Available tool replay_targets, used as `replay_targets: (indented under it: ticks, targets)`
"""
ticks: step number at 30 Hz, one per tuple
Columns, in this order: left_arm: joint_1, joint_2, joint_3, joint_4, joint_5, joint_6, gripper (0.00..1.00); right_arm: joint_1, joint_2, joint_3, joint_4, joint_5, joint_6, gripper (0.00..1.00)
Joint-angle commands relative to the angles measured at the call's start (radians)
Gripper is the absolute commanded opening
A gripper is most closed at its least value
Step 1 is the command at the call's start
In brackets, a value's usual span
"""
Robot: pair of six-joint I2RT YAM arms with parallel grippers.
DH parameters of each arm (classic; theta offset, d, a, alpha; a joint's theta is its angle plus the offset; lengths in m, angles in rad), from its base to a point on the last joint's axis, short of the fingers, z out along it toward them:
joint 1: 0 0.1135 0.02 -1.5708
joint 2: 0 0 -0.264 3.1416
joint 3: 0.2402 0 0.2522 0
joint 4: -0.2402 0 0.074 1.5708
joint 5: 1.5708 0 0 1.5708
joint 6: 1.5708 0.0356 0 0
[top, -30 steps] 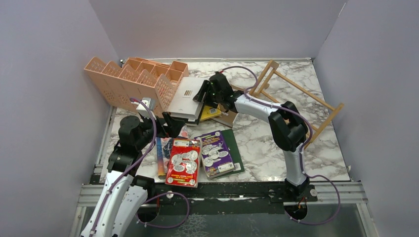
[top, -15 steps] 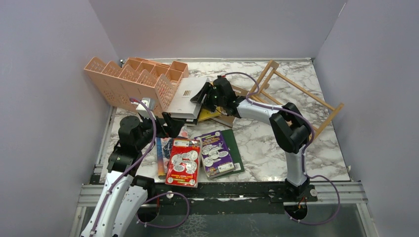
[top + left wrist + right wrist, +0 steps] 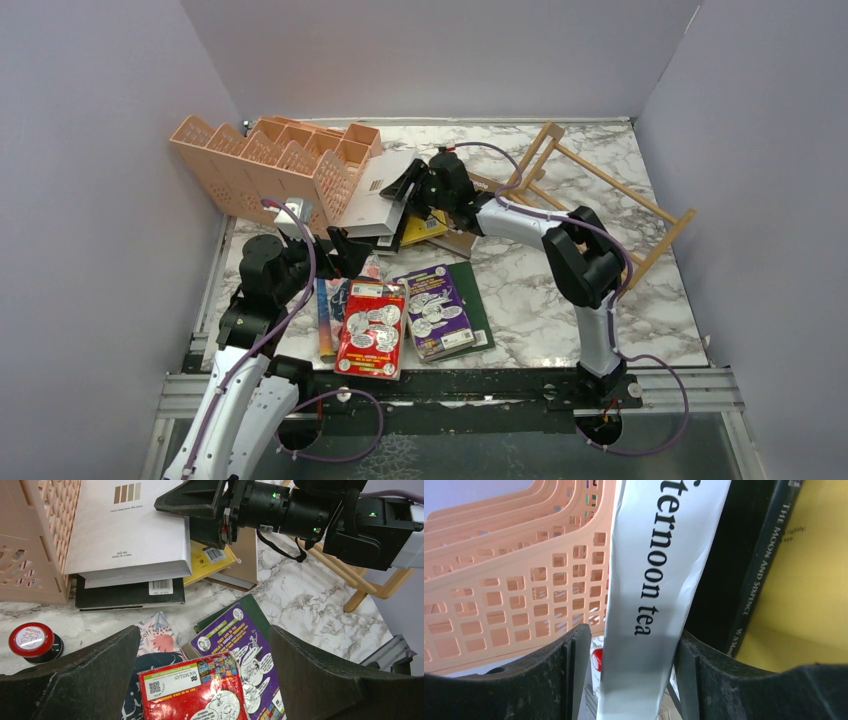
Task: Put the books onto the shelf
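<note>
"ternoon tea" on white book (image 3: pixel 651 595) spine, "AG-64" on its cover, "THE MOON AND SIXPENCE" on black book (image 3: pixel 764 565) beside it, "MACMILLAN" on red book (image 3: pixel 192 692)

A grey-veined marble desk (image 3: pixel 540 290) is enclosed on three sides by plain lilac walls (image 3: pixel 440 50); a metal rail (image 3: pixel 690 380) is fixed along the desk's near edge.

The right end effector (image 3: pixel 410 190) has moved from just beside the white book (image 3: pixel 372 200) onto its spine edge and is now closing on that spine. The book's right edge is raised off the yellow book (image 3: pixel 202 565) under it, so the white cover no longer lies flat. It tilts down toward the peach organizer (image 3: pixel 270 160), and the book has shifted slightly that way.
</note>
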Motion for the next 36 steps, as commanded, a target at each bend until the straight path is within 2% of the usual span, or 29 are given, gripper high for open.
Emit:
replay_targets:
  ticks: [1,5,9,12,16,19,26,29,33,36]
  targets:
    - [0.006,-0.012,0.0,0.006,-0.02,0.007,0.99,0.007,0.045,0.085,0.012,0.039,-0.018,0.63]
    - [0.005,-0.018,0.0,0.006,-0.028,0.007,0.99,0.007,0.08,0.13,-0.004,0.014,-0.015,0.61]
    - [0.005,-0.02,0.0,0.004,-0.03,0.007,0.99,0.008,0.088,0.138,-0.016,0.011,-0.013,0.49]
    - [0.006,-0.021,0.003,-0.001,-0.04,0.004,0.99,0.008,0.034,0.096,-0.009,0.047,-0.027,0.47]
    - [0.006,-0.017,0.003,-0.001,-0.035,-0.001,0.99,0.006,-0.088,0.012,0.005,0.088,-0.081,0.45]
    - [0.006,-0.01,0.004,-0.001,-0.026,-0.004,0.99,-0.002,-0.198,-0.072,0.031,0.062,-0.122,0.44]
    - [0.006,0.025,0.022,0.004,0.027,-0.013,0.99,-0.152,-0.42,-0.332,0.207,-0.258,-0.047,0.42]
    - [0.006,0.032,0.042,0.005,0.046,-0.032,0.99,-0.228,-0.544,-0.431,0.255,-0.336,-0.021,0.41]
    - [0.005,0.017,0.068,0.006,0.06,-0.029,0.99,-0.285,-0.731,-0.48,0.179,-0.329,-0.074,0.41]
    - [0.006,-0.003,0.063,0.013,0.094,0.004,0.99,-0.304,-0.858,-0.425,-0.007,-0.194,-0.186,0.38]
